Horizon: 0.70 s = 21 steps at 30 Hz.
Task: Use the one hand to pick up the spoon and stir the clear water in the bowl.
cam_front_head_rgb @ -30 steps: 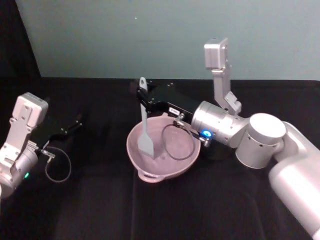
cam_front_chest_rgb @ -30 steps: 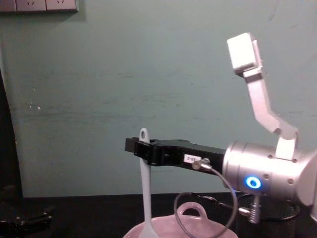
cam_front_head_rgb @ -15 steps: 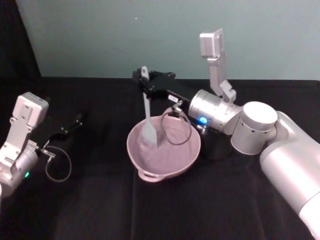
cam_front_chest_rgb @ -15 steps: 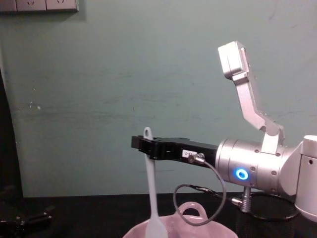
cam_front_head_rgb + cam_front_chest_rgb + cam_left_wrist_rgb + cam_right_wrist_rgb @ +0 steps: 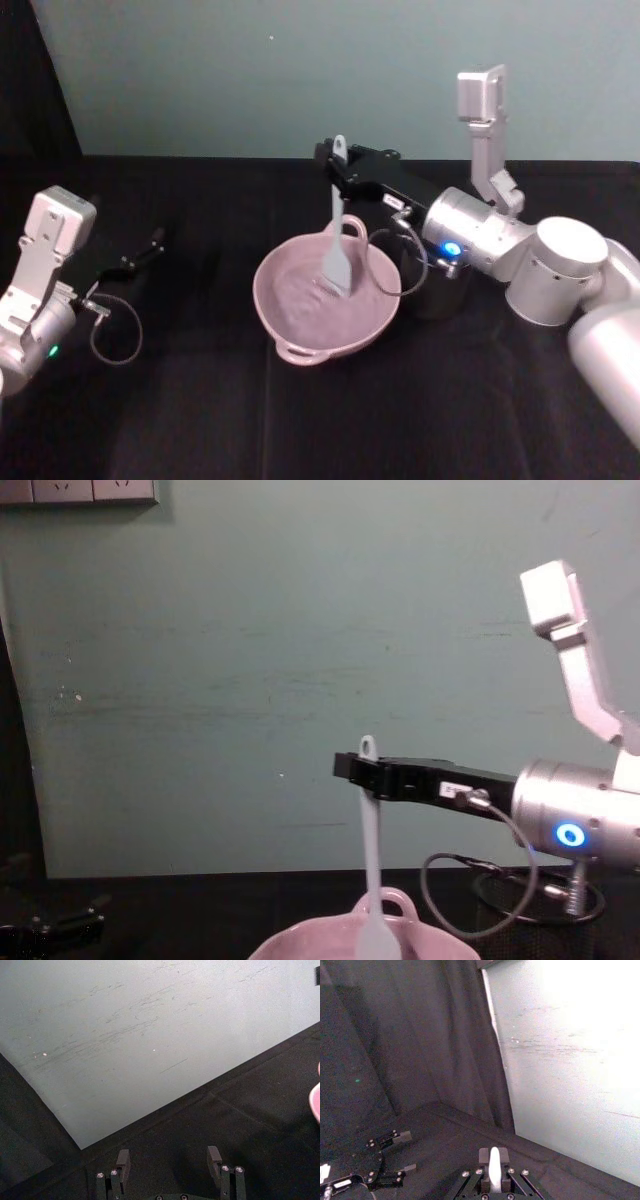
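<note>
Above the pink bowl (image 5: 300, 310), right gripper (image 5: 335, 165) clamps the white spoon (image 5: 336, 235) upright, blade dipped inside.

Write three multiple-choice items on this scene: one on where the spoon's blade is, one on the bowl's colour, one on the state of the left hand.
1. Where is the blade of the spoon?
A. Flat on the table beside the bowl
B. Down inside the bowl
C. Inside the black mesh cup

2. What colour is the bowl?
A. Pale pink
B. Dark blue
C. Bright yellow

3. What is the state of the left hand?
A. Shut on the spoon
B. Shut on the bowl's rim
C. Open and holding nothing

Answers: 1 B, since the right hand holds the spoon upright by its handle with the blade lowered into the bowl. 2 A, the glossy bowl shows pale pink against the black table. 3 C, its fingers stand apart over the table with nothing between them.
</note>
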Motion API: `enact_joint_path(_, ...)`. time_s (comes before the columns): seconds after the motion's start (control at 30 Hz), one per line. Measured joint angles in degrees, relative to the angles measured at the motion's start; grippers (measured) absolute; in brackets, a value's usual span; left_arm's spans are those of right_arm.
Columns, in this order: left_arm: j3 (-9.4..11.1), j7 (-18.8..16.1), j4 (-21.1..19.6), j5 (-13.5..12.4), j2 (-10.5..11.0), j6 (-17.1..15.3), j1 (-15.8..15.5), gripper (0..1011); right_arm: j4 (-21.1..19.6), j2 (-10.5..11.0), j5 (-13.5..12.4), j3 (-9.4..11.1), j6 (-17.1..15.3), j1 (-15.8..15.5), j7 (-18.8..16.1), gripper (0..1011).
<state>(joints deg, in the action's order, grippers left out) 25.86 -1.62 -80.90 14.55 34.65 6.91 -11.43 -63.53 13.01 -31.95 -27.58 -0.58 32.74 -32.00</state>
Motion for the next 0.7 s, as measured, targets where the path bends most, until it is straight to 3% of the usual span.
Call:
enact_joint_path(0.4, 0.0, 0.0, 0.0, 0.0, 0.0, 0.0, 0.0, 1011, -12.4, 5.5, -3.3, 3.4, -2.0, -6.2, 2.0, 112)
enact_joint_path(0.7, 0.0, 0.0, 0.0, 0.0, 0.0, 0.0, 0.0, 1011, -16.4, 6.6, -6.7, 5.3, -1.2, -7.0, 2.3, 111)
